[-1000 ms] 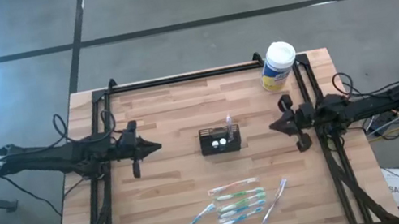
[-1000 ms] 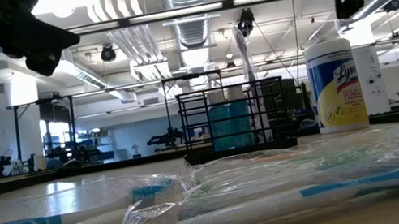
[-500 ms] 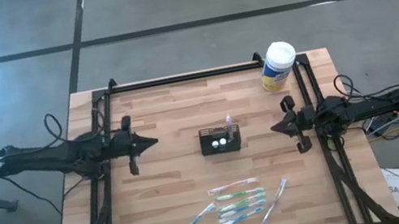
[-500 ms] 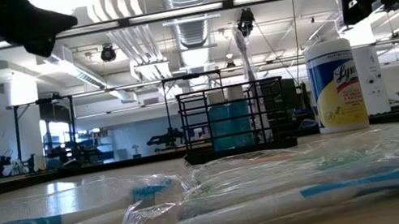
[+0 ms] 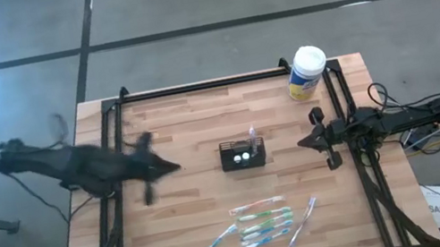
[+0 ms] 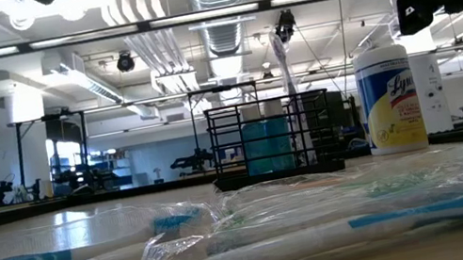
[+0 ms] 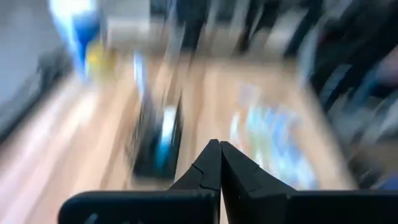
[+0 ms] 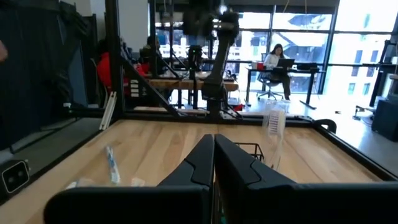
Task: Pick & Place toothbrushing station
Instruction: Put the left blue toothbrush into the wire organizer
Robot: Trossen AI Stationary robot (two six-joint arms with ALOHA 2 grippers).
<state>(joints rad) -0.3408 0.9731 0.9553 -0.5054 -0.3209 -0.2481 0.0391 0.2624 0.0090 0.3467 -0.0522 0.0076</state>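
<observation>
High view: toothbrushing station [image 5: 243, 154] sits at centre of the wooden worktop [image 5: 208, 207], long axis left-right across the frame, open top facing up, one wrapped brush standing at its right end. Left hand [image 5: 175, 165] is at left-centre of the frame, motion-blurred, tip pointing right toward the station, well apart from it. Right hand [image 5: 300, 142] at right-centre, arm lying horizontal, tip pointing left at the station, also apart from it. Yellow canister [image 5: 306, 72] upper right, near the worktop's back edge. Wrapped toothbrushes [image 5: 260, 223] lie scattered lower centre.

Low view: station [image 6: 272, 139] centre frame, upright, broad side facing the camera, blue item inside, brush sticking up at its right. Canister [image 6: 390, 99] just right of it. Wrapped toothbrushes [image 6: 324, 223] fill the foreground. A dark piece of one arm shows at upper right.

Left wrist view: heavy blur. Left hand [image 7: 219, 149] fingers pressed together, nothing between them. Station [image 7: 155, 143] is a dark smear left of centre.

Right wrist view: right hand [image 8: 214, 144] fingers pressed together, empty, level over the worktop. Station's [image 8: 252, 151] rim peeks out right of the tips. A person sits at a desk in the far upper right.
</observation>
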